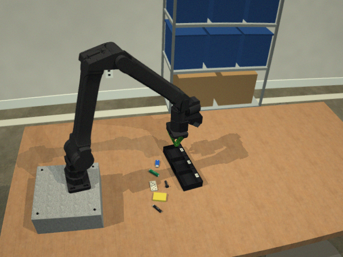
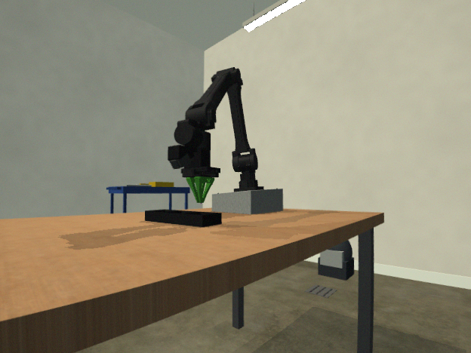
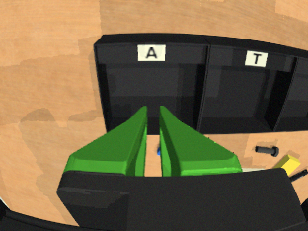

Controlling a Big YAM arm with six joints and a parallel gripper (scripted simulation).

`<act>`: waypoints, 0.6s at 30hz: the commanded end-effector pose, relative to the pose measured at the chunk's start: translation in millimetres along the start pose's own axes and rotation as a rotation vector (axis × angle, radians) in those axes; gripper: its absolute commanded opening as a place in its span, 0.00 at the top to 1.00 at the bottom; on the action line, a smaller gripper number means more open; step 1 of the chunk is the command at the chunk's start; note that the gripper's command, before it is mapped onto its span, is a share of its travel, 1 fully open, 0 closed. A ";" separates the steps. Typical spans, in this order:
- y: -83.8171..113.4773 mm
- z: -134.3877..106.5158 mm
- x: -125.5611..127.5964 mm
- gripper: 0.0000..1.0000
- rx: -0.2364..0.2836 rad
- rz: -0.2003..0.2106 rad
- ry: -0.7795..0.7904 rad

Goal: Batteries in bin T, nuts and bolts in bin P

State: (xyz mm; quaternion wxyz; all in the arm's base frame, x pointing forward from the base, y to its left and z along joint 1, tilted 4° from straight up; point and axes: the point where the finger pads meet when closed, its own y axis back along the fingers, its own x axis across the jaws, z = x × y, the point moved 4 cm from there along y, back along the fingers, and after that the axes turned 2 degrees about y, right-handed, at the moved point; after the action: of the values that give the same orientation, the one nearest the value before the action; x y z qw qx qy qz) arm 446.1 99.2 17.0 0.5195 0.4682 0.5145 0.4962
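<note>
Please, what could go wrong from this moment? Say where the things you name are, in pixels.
The gripper (image 1: 176, 145) (image 2: 200, 202) (image 3: 153, 114) is near bin A (image 3: 151, 84), so a sorted item could land there instead of bin T (image 3: 239, 94). The green battery (image 1: 154, 172), a cylinder lying on its side, might roll when pinched.

On the tabletop, a blue USB stick (image 1: 157, 163) (image 3: 159, 149), a white domino (image 1: 153, 185) with dark pips, and a yellow block (image 1: 159, 196) (image 3: 290, 165)! Over by the wall, blue boxes (image 1: 223, 46) sit on the rack (image 1: 221, 24), above brown cartons (image 1: 236, 88).
</note>
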 end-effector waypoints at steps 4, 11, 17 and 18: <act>12.1 15.1 3.5 0.92 -0.034 0.006 -0.004; 10.3 21.4 8.7 0.92 -0.027 0.003 -0.007; 10.6 22.6 8.1 0.92 -0.027 0.003 -0.009; 10.6 22.6 8.1 0.92 -0.027 0.003 -0.009</act>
State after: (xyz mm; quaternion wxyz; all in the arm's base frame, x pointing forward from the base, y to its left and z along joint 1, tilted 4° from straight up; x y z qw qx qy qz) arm 444.2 99.2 14.5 0.5174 0.4703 0.5179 0.4928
